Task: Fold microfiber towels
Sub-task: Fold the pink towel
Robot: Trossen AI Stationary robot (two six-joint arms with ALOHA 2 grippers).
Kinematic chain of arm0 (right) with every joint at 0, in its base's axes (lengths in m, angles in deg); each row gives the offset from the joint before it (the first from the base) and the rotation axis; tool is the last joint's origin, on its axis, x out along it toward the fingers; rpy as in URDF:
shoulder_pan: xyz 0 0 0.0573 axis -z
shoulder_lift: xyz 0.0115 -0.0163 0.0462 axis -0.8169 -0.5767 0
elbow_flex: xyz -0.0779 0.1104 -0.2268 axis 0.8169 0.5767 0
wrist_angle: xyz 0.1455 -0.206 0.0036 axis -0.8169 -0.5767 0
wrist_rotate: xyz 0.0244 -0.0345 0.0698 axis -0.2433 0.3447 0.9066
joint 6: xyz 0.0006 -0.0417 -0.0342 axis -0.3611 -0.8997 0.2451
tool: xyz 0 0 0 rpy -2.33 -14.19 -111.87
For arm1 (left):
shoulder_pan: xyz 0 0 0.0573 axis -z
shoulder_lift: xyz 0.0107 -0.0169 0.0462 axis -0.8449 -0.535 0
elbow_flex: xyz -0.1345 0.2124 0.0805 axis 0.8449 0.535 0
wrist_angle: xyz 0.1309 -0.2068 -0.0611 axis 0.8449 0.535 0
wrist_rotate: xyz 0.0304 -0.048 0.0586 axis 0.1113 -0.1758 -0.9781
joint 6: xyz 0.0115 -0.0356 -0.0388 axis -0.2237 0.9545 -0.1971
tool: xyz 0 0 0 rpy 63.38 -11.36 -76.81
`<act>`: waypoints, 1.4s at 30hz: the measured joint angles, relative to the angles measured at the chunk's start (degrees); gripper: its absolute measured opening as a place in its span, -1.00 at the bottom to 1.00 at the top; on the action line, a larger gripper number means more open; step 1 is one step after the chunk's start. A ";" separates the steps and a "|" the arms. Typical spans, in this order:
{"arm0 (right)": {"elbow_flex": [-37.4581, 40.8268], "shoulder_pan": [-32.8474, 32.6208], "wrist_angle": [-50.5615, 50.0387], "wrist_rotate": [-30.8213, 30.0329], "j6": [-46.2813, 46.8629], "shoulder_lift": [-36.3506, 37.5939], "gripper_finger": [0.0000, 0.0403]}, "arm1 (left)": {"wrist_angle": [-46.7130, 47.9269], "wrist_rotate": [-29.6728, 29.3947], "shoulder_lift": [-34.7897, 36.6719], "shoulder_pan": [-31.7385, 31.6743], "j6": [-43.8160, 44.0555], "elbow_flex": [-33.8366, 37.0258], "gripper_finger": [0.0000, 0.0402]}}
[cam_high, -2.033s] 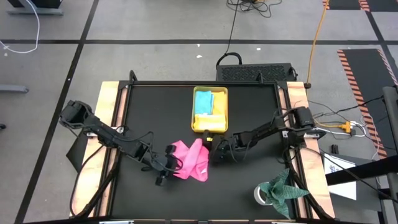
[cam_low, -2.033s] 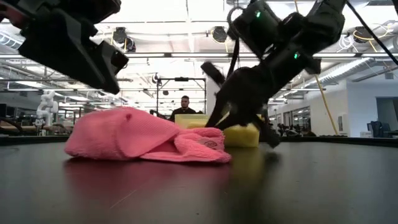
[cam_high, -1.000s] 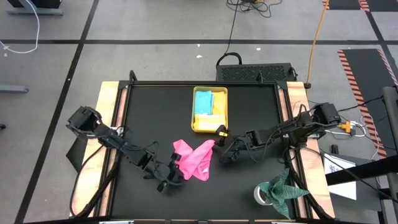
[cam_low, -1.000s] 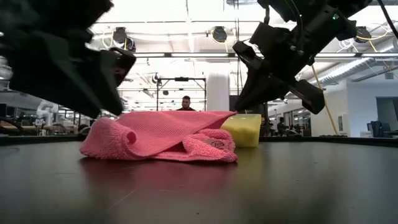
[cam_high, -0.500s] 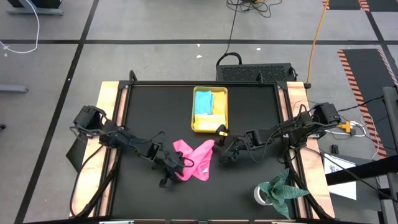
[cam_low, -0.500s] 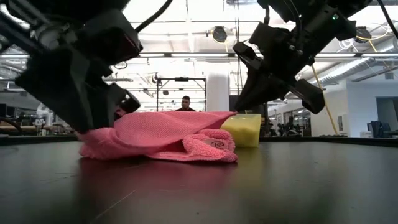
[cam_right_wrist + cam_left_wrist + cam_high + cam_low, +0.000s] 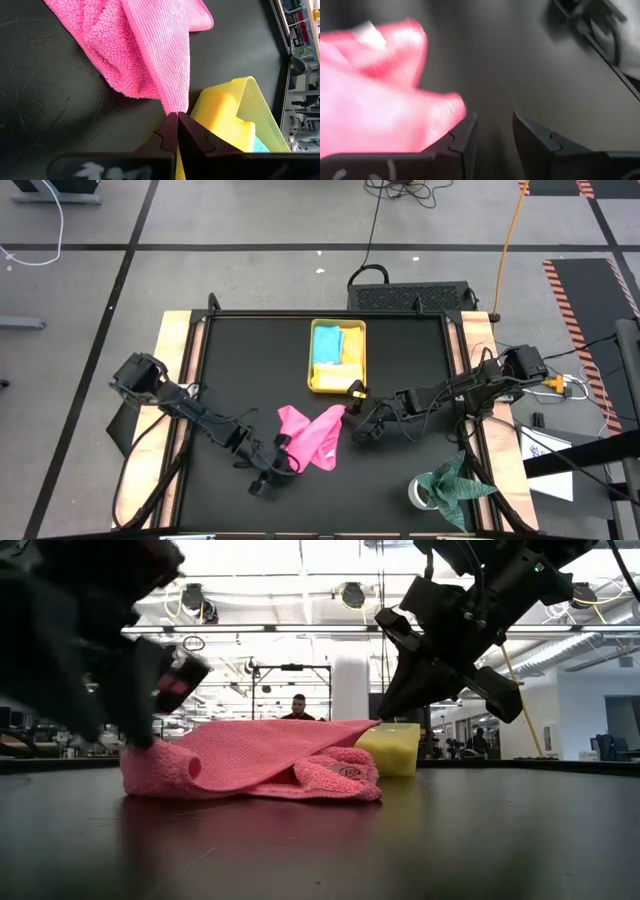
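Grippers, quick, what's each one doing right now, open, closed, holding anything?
Left gripper: open, empty, beside the pink towel's edge.
Right gripper: shut on a corner of the pink towel, next to the yellow tray.

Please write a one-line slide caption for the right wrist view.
Right gripper, shut on a corner of the pink towel, lifts it beside the yellow tray.

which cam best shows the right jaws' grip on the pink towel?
Right wrist view: the right gripper is shut on a corner of the pink towel, pinched at the jaw tips. The high view shows the towel small, the pinch unclear. The low view shows the corner lifted. The left wrist view shows the towel blurred, not the grip.
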 joint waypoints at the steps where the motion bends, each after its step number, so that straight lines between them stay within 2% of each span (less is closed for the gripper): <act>1: 0.00 0.01 0.00 0.01 -0.01 -0.01 -1.00 | -0.86 -1.32 0.39 -0.18 -1.21 0.00 -0.38; 4: 0.00 0.09 0.02 0.00 -0.08 -0.01 -1.00 | -2.79 -4.58 1.29 -1.72 -1.97 -0.04 -0.38; 6: 0.00 0.09 0.02 0.00 -0.08 -0.01 -1.00 | -1.80 -3.77 1.29 -4.30 2.58 -0.07 -0.38; 9: 0.00 0.09 0.02 0.00 -0.01 -0.01 -1.00 | 0.09 2.30 -0.94 -9.15 9.19 -0.09 -0.38; 12: 0.00 0.09 0.01 0.02 0.01 -0.01 -1.00 | 0.33 8.24 -3.96 -11.21 10.43 -0.03 -0.38; 16: 0.00 0.08 0.01 0.07 0.39 -0.01 -1.00 | -2.70 18.70 -6.42 -11.18 11.39 -0.12 -0.38; 19: 0.14 0.09 -0.01 0.04 0.35 -0.01 -1.00 | -4.00 22.36 -6.85 -8.88 12.34 -0.07 -0.38; 24: 1.38 0.22 0.10 -0.07 0.44 -0.01 -1.00 | -4.22 21.20 -6.81 -4.23 11.35 -0.04 -0.38; 30: 3.93 0.22 2.93 0.33 0.60 -0.01 -1.00 | -3.91 16.70 -6.12 -1.17 10.72 -0.04 -0.38; 35: 6.78 0.38 16.10 9.71 1.71 -0.81 -0.98 | -2.48 13.53 -4.79 -1.04 10.11 0.01 -0.38; 38: 7.10 -0.47 19.52 12.13 -1.60 -3.25 -0.85 | -2.24 11.65 -4.43 -1.10 9.24 0.02 -0.38; 42: 7.13 -2.18 24.60 13.38 -10.93 -8.63 -0.56 | -2.04 11.02 -3.75 -1.18 9.29 0.04 -0.38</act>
